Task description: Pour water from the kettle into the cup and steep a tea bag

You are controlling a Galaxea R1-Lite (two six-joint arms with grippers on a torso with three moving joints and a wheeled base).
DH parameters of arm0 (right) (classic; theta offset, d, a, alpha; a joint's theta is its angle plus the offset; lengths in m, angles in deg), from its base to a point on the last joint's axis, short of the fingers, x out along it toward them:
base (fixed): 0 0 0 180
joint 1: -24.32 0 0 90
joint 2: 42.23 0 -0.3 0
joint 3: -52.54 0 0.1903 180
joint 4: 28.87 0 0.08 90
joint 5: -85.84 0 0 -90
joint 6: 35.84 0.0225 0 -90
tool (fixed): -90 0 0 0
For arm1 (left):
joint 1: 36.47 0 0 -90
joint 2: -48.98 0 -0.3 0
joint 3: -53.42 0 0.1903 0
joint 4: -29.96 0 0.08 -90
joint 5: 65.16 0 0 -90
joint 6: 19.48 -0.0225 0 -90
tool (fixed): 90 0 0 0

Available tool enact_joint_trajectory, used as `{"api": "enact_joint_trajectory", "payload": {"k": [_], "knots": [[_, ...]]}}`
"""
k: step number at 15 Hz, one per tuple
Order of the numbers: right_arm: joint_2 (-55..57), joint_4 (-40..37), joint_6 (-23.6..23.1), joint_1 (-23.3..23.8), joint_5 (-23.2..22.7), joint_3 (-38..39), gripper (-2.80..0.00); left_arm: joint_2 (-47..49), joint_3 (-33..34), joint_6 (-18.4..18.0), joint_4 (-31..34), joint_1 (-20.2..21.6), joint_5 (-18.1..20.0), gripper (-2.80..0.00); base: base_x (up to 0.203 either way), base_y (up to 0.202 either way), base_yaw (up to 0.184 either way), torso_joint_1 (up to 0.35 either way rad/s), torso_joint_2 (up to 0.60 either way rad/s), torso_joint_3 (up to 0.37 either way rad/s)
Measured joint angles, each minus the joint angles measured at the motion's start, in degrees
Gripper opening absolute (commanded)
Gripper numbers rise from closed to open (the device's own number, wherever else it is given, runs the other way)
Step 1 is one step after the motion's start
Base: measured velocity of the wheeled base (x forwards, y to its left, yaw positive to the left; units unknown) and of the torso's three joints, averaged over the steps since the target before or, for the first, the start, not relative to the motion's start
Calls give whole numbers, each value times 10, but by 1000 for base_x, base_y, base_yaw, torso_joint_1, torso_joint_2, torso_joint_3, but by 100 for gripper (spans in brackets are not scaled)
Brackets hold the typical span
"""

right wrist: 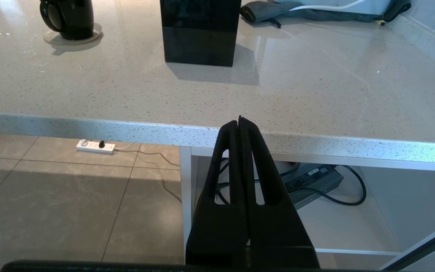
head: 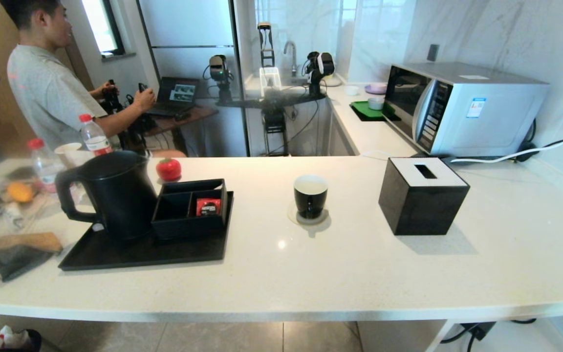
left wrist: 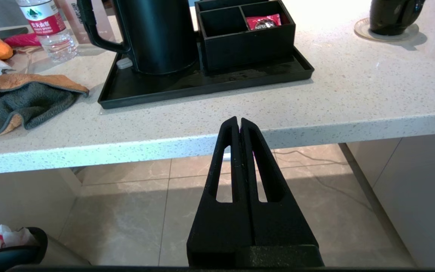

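Note:
The matte black kettle stands at the left end of a black tray, its loop handle facing left. The small black cup with a white inside sits on a pale coaster mid-counter. A red tea bag packet shows in the divided box on the tray. My left gripper is shut and empty, held above and in front of the counter edge, facing the tray. My right gripper is shut and empty too, above and before the counter edge on the cup's right. Neither gripper appears in the head view.
A black divided box on the tray holds a red sachet. A black tissue box stands right of the cup, a microwave behind it. Bottles, a red tomato-shaped object and a cloth crowd the left end. A person stands at the back left.

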Motion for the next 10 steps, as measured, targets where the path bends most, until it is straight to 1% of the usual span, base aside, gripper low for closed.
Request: {"api": "enact_joint_trajectory", "payload": {"k": [2, 3, 5, 8, 10], "knots": [[0, 0, -10, 0, 0, 0, -280, 0, 0, 0, 0, 0, 0, -280, 0, 0, 0, 0, 0, 0], [0, -1, -4, 0, 1, 0, -280, 0, 0, 0, 0, 0, 0, -280, 0, 0, 0, 0, 0, 0], [0, -11, 25, 0, 8, -1, -280, 0, 0, 0, 0, 0, 0, -280, 0, 0, 0, 0, 0, 0], [0, -5, 39, 0, 10, -1, -280, 0, 0, 0, 0, 0, 0, -280, 0, 0, 0, 0, 0, 0], [0, -5, 40, 0, 10, -2, -280, 0, 0, 0, 0, 0, 0, -280, 0, 0, 0, 0, 0, 0]]}}
